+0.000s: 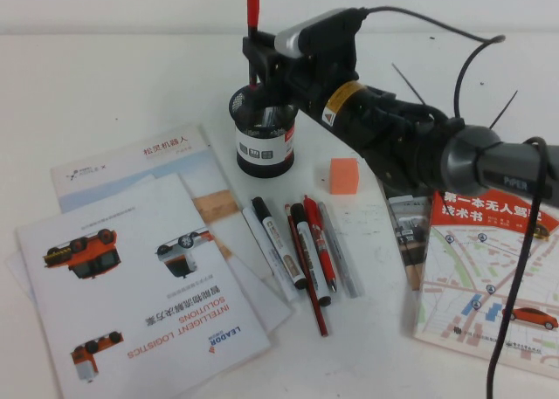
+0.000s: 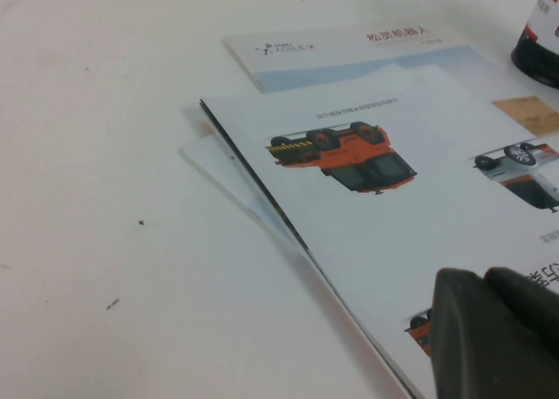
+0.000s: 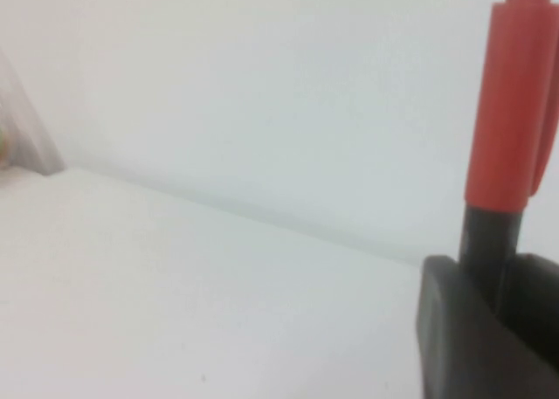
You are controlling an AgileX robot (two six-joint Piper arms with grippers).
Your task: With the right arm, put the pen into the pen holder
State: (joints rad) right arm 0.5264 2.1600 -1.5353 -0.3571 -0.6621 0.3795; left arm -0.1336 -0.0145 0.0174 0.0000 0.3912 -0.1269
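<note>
- My left gripper (image 2: 498,329) is out of the high view, not over the brochures (image 1: 131,285); only a dark edge of it shows in the left wrist view, so I cannot tell how its jaws stand.
- The brochures lie fanned and overlapping, well clear of the work, so I see no trouble there.
- The holder (image 1: 264,137) stands upright behind the brochures, label facing me.
- The pen (image 1: 252,32) is upright directly over the holder, red cap up, its lower end at or just inside the rim; I cannot tell how deep it reaches.
- My right gripper (image 1: 259,54) hangs above the holder with its jaws pinching the pen on the black barrel just under the cap, as the right wrist view confirms (image 3: 489,251).
- Risk: if I release while the tip is off centre, I judge it could catch the mesh rim and tumble out.
- Risk: the holder looks light; a sideways drag from the pen or gripper could tip it.
- The spare pens (image 1: 306,242) and the orange block (image 1: 344,175) lie nearer me; a fallen pen could land among them.
- The map booklet (image 1: 489,268) lies at the right, under the right arm (image 1: 419,141).
</note>
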